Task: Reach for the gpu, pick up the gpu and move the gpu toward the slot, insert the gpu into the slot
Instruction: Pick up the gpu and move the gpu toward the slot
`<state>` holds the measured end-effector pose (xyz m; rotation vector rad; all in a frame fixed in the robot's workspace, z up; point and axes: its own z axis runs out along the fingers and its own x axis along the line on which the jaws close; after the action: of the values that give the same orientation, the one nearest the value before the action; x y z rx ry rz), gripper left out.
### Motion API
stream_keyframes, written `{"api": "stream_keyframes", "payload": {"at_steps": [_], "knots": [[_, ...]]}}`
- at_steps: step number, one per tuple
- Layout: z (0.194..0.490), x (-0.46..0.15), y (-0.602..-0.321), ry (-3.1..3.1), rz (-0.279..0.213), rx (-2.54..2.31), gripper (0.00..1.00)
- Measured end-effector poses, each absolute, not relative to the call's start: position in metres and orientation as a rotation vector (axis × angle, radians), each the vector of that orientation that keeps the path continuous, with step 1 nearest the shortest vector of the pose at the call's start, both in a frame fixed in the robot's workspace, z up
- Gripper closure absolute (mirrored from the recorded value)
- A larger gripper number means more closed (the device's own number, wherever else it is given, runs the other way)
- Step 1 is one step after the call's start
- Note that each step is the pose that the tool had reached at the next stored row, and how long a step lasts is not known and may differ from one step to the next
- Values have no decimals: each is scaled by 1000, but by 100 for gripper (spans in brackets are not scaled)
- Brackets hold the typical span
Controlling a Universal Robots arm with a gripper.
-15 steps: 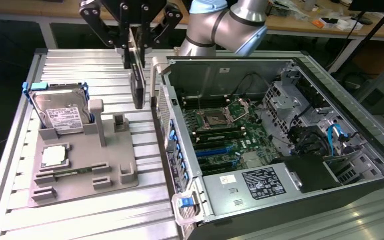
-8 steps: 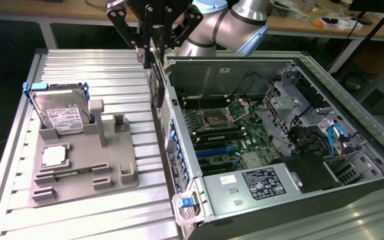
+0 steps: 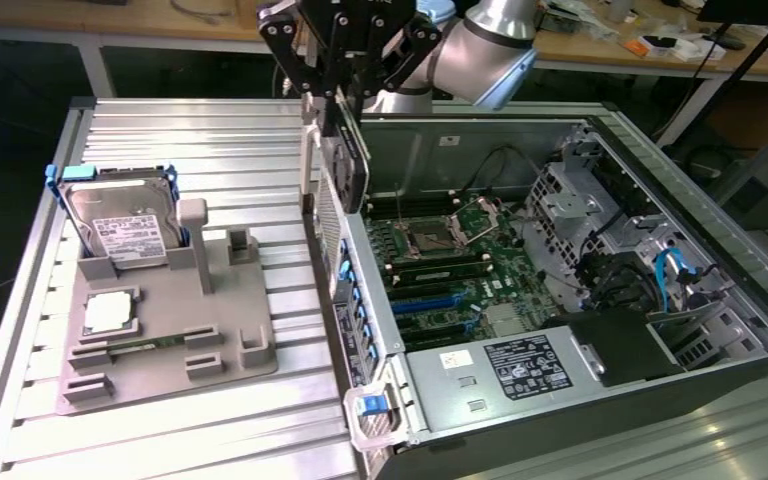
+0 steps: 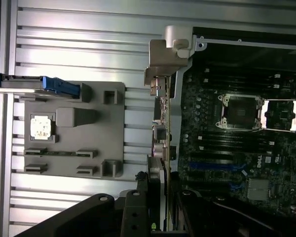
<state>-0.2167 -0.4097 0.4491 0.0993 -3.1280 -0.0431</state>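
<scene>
Gripper (image 3: 345,92) is clamped on the gpu (image 3: 347,165), hanging edge-on at upper centre above the case wall (image 3: 335,265), seemingly short of the blue slot (image 3: 424,298); carry it upright and parallel to that slot

An open computer case (image 3: 704,300) sits on the table (image 3: 224,130) at the exterior view's right, with the motherboard (image 3: 458,265) and its slot (image 3: 424,299) inside. A holder (image 3: 157,345) at the left carries a hard drive (image 3: 124,230) and a chip (image 3: 108,312). The gpu (image 3: 344,165), held by the gripper (image 3: 344,95), hangs above the case's left wall.
</scene>
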Motion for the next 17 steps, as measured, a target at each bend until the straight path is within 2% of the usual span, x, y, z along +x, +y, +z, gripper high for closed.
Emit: {"api": "stream_keyframes", "payload": {"at_steps": [17], "knots": [[446,-185,-407,-3131,-44,-21,73]]}}
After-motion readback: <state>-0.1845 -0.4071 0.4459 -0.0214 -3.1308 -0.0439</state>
